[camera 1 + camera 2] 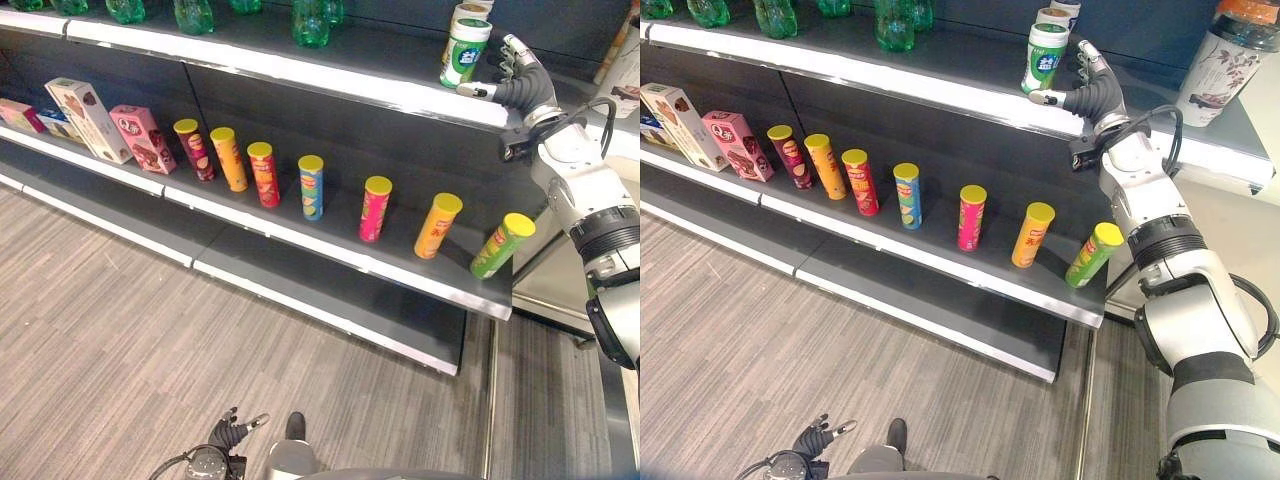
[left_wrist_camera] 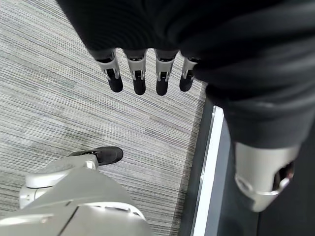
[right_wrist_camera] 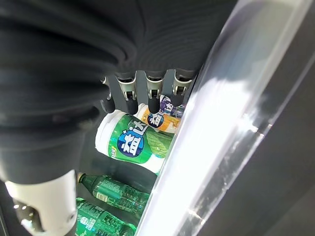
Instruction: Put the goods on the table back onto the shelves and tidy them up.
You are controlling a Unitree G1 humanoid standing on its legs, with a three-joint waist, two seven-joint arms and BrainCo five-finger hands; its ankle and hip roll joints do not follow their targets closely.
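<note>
Up beside the green-and-white bottle (image 1: 1045, 57) on the top shelf (image 1: 940, 88): right hand (image 1: 1092, 88) spread, apparently releasing; left hand (image 1: 232, 432) relaxed, idle.

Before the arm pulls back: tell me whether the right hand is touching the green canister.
Cannot tell. In the left eye view the right hand is right beside the green canister, thumb reaching toward its base; no view shows contact or gap plainly.

Lighting: bright, even, from overhead. Glare: strong white sheen along the top shelf edge (image 3: 216, 123). Shadow: dim recess under the upper shelf (image 1: 330, 130). Focus: right hand (image 3: 147, 91) cover blurred at close range.
</note>
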